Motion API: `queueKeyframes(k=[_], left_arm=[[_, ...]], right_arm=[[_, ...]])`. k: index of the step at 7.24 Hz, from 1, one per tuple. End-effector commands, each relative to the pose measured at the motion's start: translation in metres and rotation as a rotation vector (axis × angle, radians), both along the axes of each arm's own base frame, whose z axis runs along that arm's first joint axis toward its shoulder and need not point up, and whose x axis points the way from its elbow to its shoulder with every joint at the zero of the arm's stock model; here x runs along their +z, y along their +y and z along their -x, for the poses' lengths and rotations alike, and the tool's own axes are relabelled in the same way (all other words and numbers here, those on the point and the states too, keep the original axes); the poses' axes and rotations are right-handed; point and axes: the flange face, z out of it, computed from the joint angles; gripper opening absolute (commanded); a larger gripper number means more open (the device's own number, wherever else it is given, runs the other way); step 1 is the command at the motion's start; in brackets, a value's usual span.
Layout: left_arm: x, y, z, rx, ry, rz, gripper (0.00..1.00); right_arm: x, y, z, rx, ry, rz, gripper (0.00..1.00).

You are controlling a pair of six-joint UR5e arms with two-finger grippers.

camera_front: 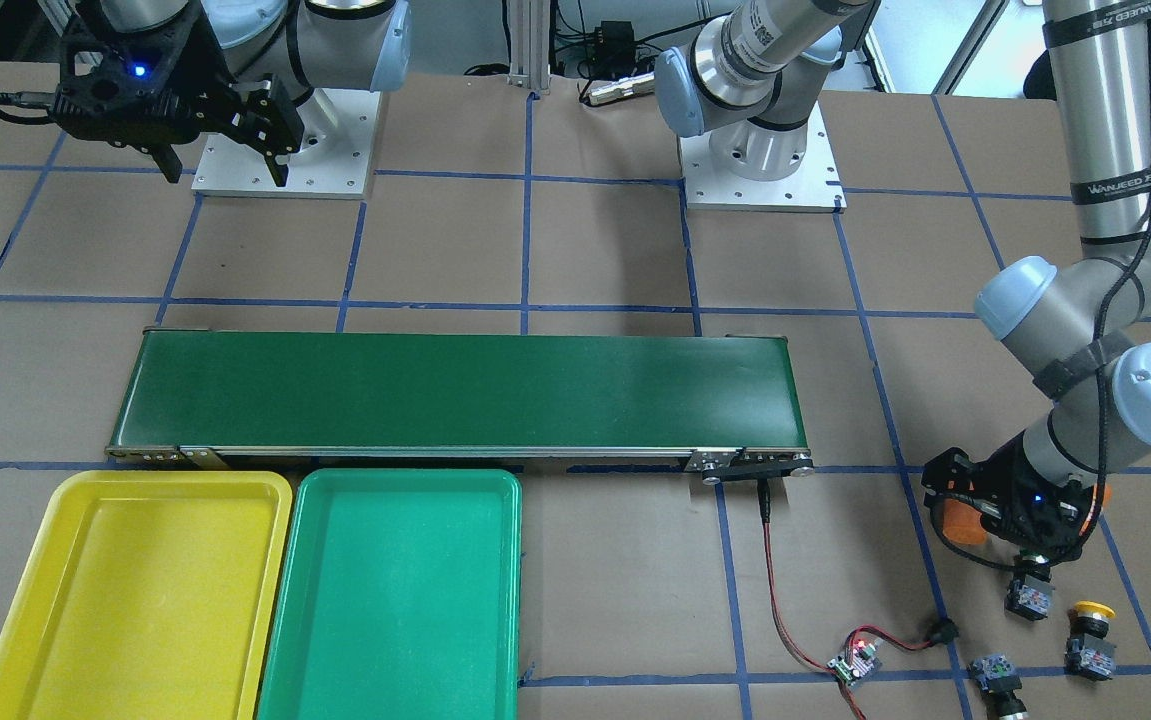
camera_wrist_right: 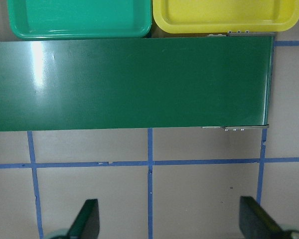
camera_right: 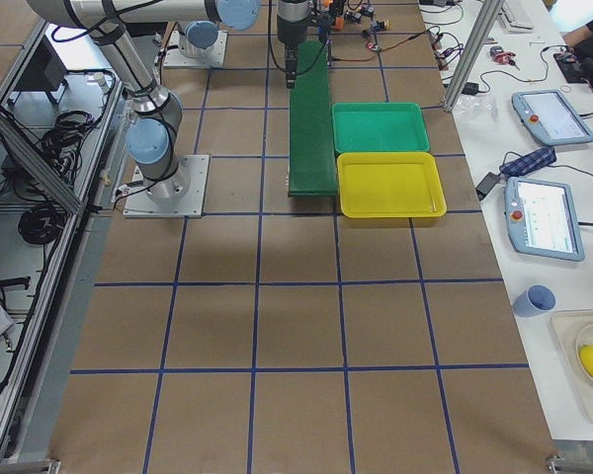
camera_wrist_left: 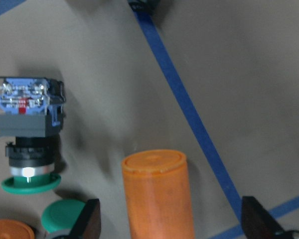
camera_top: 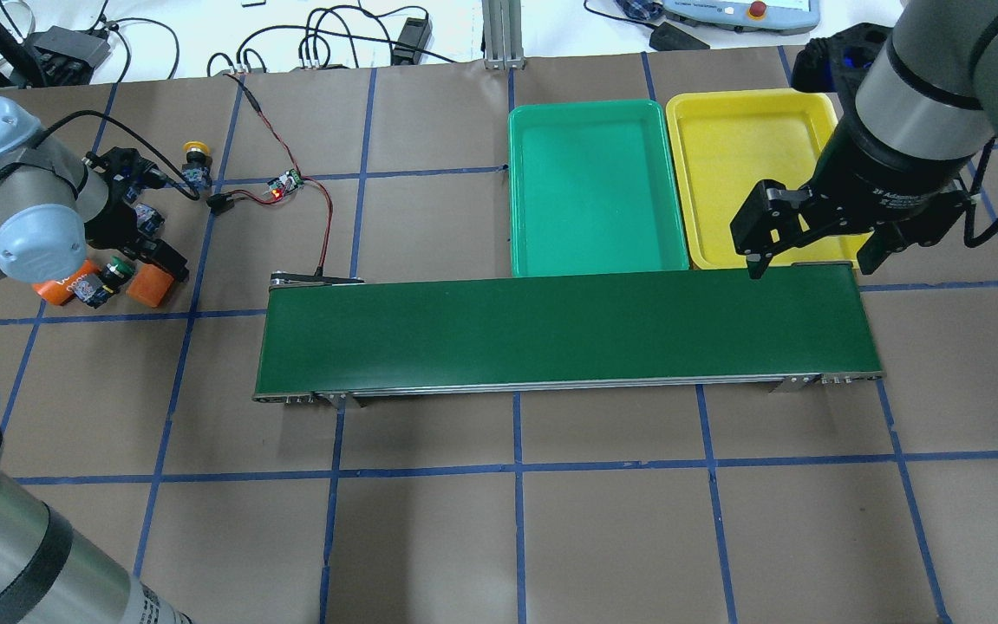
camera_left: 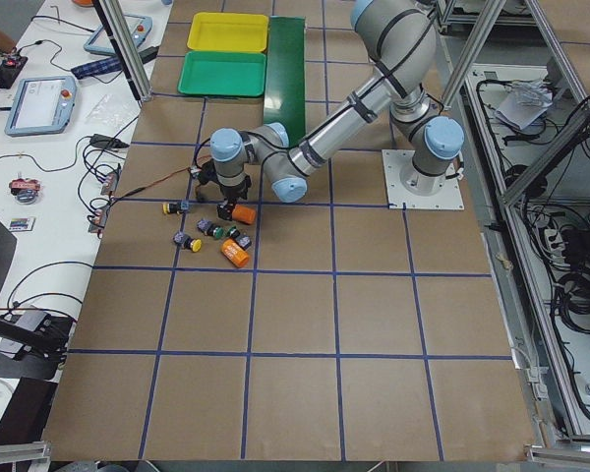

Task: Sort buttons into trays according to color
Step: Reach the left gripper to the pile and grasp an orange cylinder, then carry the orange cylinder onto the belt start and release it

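L gripper (camera_wrist_left: 170, 211) hangs low at the table's left end, over the button cluster. Its jaws are spread wide w/ nothing gripped. An orange cylinder (camera_wrist_left: 157, 194) sits between the fingers (camera_wrist_left: 87, 224), w/ a gap on each side. Left of it in the wrist view, a green button (camera_wrist_left: 30, 144) lies on its side, and a 2nd green button (camera_wrist_left: 62, 215) shows only its cap, just beside. A yellow button (camera_front: 1091, 630) is near the gripper. The other yellow button (camera_top: 196, 156) lies farther out, just left of a small circuit board (camera_top: 283, 184) w/ a red wire. Mid-table runs the conveyor belt (camera_top: 551, 334). On its far side, right half, are the green tray (camera_top: 594, 191) and then the yellow tray (camera_top: 750, 165), side by side and well apart from all buttons. R gripper (camera_top: 811, 258) hovers above the belt's right end by the yellow tray's near edge, jaws wide apart and empty.
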Motion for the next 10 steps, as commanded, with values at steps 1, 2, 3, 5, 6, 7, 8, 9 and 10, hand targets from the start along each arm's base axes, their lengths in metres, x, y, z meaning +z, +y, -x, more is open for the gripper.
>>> queueKeyframes(k=[1,2,3,5,6,7,8,9,10], left_arm=[[-0.013,0.001,0.008,-0.002,0.009,-0.023,0.00],[-0.003,0.005,0.012,0.004,0.020,-0.044,0.00],[0.022,0.014,0.023,0.042,0.045,-0.100,0.00],[0.085,0.029,0.122,0.080,0.074,-0.125,0.00],[0.104,0.041,0.183,-0.116,0.064,-0.103,0.00],[0.105,0.058,0.235,-0.418,0.061,-0.103,0.00],[0.093,0.084,0.270,-0.641,0.066,-0.119,0.00],[0.087,0.105,0.280,-0.719,0.068,-0.118,0.00],[0.087,0.118,0.281,-0.840,0.068,-0.104,0.00]], right_arm=[[0.000,0.001,0.000,-0.006,0.001,0.000,1.00],[0.000,0.001,0.000,0.008,0.002,0.000,1.00],[-0.001,0.000,0.000,-0.005,-0.001,-0.001,1.00],[-0.001,0.000,0.000,-0.004,0.001,-0.003,1.00],[0.000,0.000,0.000,0.013,0.000,0.000,1.00],[0.000,0.001,0.000,-0.002,0.001,0.000,1.00],[-0.001,0.000,0.000,-0.002,0.002,-0.001,1.00],[0.000,0.001,0.000,0.011,0.003,0.000,1.00],[-0.001,0.000,0.000,0.010,0.003,-0.003,1.00]])
